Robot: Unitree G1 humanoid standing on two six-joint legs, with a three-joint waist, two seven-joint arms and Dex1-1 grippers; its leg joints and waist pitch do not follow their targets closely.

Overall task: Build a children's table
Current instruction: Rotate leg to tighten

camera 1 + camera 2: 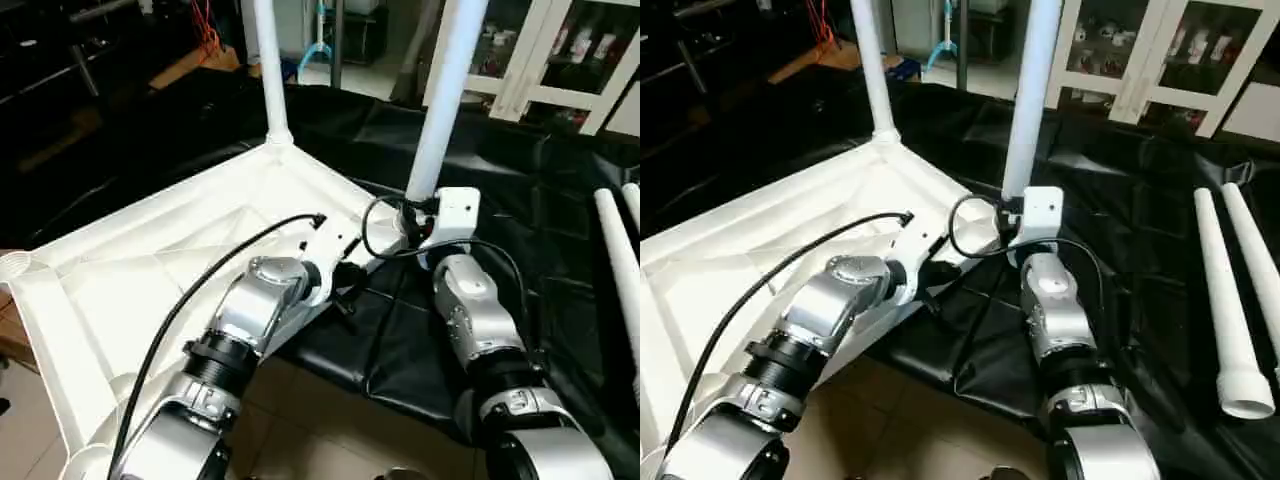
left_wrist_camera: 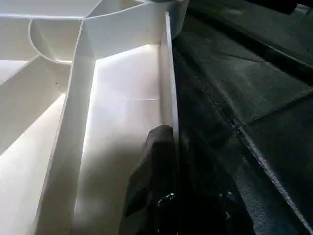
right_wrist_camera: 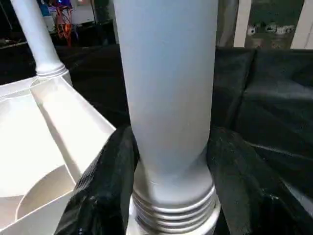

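The white table top (image 1: 150,260) lies upside down on a black cloth, ribs facing up. One white leg (image 1: 268,70) stands screwed into the far corner socket. A second leg (image 1: 445,90) stands upright at the right-hand corner. My right gripper (image 3: 168,161) is shut on this leg's base, one black finger (image 3: 105,181) on each side, just above the exposed threads (image 3: 171,210). My left gripper (image 2: 176,147) is shut on the top's rim wall (image 2: 168,98) near that corner, with one finger (image 2: 154,166) inside the rim and the other outside.
Two loose white legs (image 1: 1230,290) lie side by side on the black cloth (image 1: 1120,200) at the right. A white glass-door cabinet (image 1: 1140,60) stands behind. The table top overhangs the cloth's front edge above tiled floor (image 1: 320,420). An empty corner socket (image 1: 15,265) sits far left.
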